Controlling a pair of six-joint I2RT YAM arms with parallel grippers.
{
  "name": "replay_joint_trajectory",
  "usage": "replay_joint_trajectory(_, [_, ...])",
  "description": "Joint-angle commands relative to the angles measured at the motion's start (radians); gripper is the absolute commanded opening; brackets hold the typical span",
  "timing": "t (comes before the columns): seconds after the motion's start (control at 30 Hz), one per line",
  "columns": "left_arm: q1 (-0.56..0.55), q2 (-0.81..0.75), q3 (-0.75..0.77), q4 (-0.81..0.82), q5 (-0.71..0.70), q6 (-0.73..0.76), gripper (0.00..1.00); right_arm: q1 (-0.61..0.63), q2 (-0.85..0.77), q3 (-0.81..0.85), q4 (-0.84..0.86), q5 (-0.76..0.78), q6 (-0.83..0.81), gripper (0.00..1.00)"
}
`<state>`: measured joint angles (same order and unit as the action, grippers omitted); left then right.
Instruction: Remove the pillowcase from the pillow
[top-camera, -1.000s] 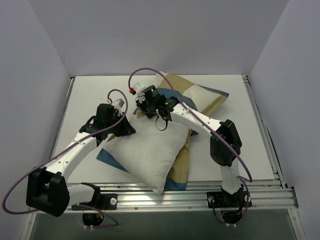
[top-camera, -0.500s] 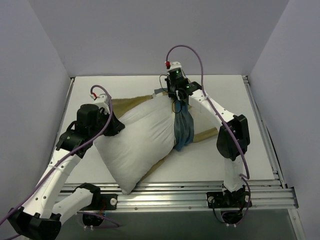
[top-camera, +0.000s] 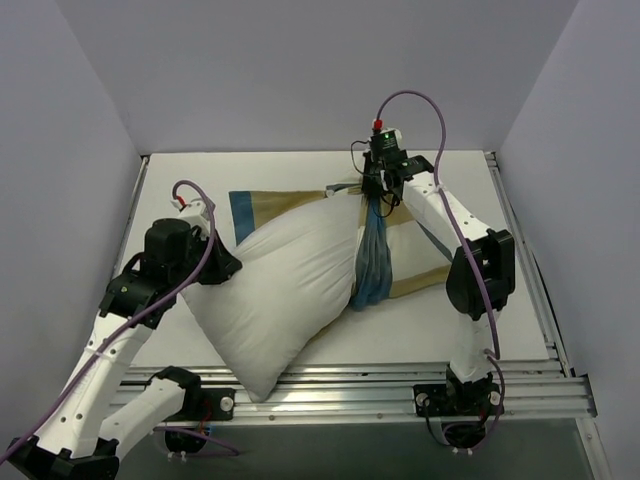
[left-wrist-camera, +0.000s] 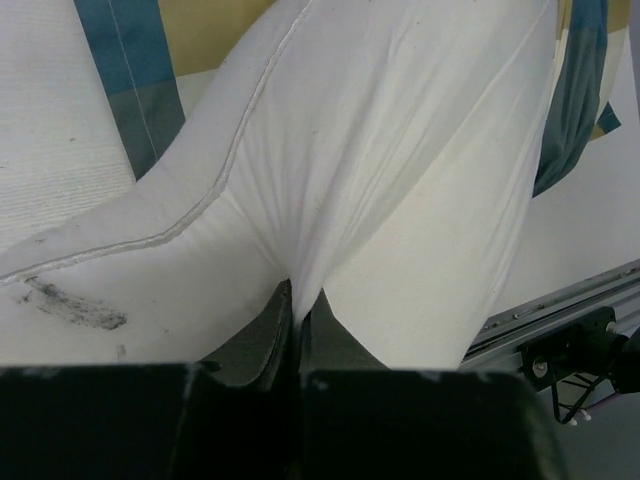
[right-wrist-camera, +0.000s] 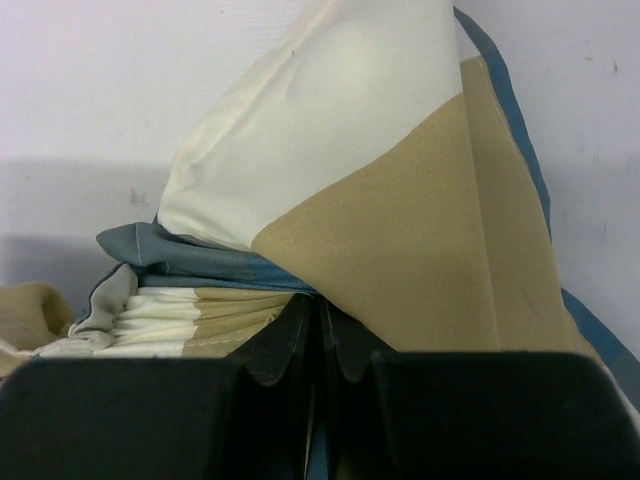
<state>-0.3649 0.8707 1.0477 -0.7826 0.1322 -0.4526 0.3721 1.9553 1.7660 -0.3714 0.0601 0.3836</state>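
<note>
The plain white pillow lies slantwise across the middle of the table, most of it bare. My left gripper is shut on a fold of its cloth at the left end; in the left wrist view the white fabric runs pinched between the fingertips of the left gripper. The checked pillowcase is bunched round the pillow's right end, with a blue band hanging down and tan and blue cloth lying behind the pillow. My right gripper holds it lifted at the back, shut on the pillowcase at the right gripper's tips.
A metal rail runs along the table's near edge and shows in the left wrist view as well. White walls close in the left, back and right sides. The right arm's elbow stands over the table's right part.
The right gripper has shut on the pillowcase and drawn it back and to the right, bunching it. The left arm has pulled the pillow leftward. Far more white pillow shows.
</note>
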Motion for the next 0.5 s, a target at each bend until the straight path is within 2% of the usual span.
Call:
replay_joint_trajectory(0.0, [0.024, 0.002, 0.067, -0.102, -0.132, 0.040, 0.02, -0.102, -0.062, -0.017, 0.156, 0.224, -0.109, 0.03])
replay_joint_trajectory(0.07, [0.023, 0.094, 0.084, -0.026, -0.094, 0.058, 0.16, -0.044, -0.090, -0.014, 0.173, 0.141, -0.112, 0.13])
replay_joint_trajectory(0.1, [0.021, 0.128, 0.095, 0.044, -0.092, 0.069, 0.23, -0.026, -0.098, -0.011, 0.178, 0.130, -0.112, 0.26])
replay_joint_trajectory(0.13, [0.021, 0.183, 0.106, 0.084, -0.100, 0.075, 0.28, -0.009, -0.114, -0.008, 0.178, 0.121, -0.114, 0.34])
replay_joint_trajectory(0.2, [0.017, 0.227, 0.141, 0.187, -0.112, 0.100, 0.54, 0.023, -0.136, -0.008, 0.169, 0.109, -0.118, 0.50])
replay_joint_trajectory(0.23, [0.015, 0.263, 0.159, 0.210, -0.115, 0.109, 0.72, 0.030, -0.163, -0.013, 0.163, 0.107, -0.118, 0.54])
replay_joint_trajectory(0.3, [0.001, 0.289, 0.222, 0.247, -0.111, 0.144, 0.97, 0.037, -0.202, -0.043, 0.149, 0.104, -0.117, 0.65])
replay_joint_trajectory(0.33, [-0.035, 0.304, 0.245, 0.250, -0.114, 0.156, 0.99, 0.037, -0.247, -0.060, 0.146, 0.104, -0.114, 0.68])
replay_joint_trajectory(0.4, [-0.106, 0.306, 0.293, 0.246, -0.162, 0.219, 0.94, 0.040, -0.306, -0.108, 0.153, 0.109, -0.107, 0.75])
replay_joint_trajectory(0.43, [-0.217, 0.301, 0.296, 0.249, -0.202, 0.245, 0.94, 0.042, -0.368, -0.170, 0.158, 0.110, -0.097, 0.77])
replay_joint_trajectory(0.47, [-0.280, 0.298, 0.293, 0.262, -0.289, 0.312, 0.94, 0.045, -0.404, -0.204, 0.164, 0.112, -0.091, 0.78])
